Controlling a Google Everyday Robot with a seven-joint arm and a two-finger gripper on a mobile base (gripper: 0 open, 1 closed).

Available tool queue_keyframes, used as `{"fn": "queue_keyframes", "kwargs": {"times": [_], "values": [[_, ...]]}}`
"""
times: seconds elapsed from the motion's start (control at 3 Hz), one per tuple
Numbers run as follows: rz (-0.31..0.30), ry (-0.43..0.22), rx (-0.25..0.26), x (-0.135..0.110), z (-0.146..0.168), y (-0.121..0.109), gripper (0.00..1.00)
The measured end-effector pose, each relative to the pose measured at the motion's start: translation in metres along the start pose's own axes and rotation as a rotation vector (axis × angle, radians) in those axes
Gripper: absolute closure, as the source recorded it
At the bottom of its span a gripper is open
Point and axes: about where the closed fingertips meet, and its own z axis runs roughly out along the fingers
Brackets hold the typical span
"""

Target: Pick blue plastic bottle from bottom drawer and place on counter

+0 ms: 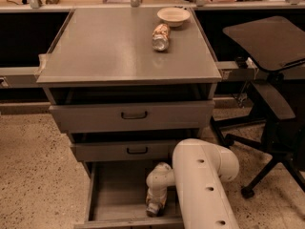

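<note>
Your arm (202,185) was bent over the front of the cabinet, its thick white link filling the lower middle of the view and the slimmer wrist turned down into the bottom drawer (114,194). That drawer was pulled out, its plain grey floor showing to the left of the wrist. The gripper (153,209) hung low at the drawer's front right part, close to or on the floor (which of the two could not be told). Whether it was wide, narrow or holding anything, I cannot tell you. The blue plastic bottle could be made out between the gripper's fingers, at the drawer floor.

Above, the middle drawer (105,150) and the top drawer (95,116) each stood a little way out, dark handles facing you. The counter (109,46) carried a shiny container (160,36) lying on its side near the back right, and a pale bowl (173,16) just behind it, the two close together. A dark office chair (267,39) stood off to the right of the cabinet, apart from it.
</note>
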Motion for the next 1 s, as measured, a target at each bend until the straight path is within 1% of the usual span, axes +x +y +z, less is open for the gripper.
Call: {"fn": "queue_keyframes", "kwargs": {"times": [0.33,0.67,1.0], "values": [[0.047,0.041,0.085,0.016,-0.024,-0.009,0.73],[0.043,0.16,0.303,0.028,-0.109,-0.024,0.96],[-0.057,0.262,0.53,0.011,-0.207,-0.025,1.0]]}}
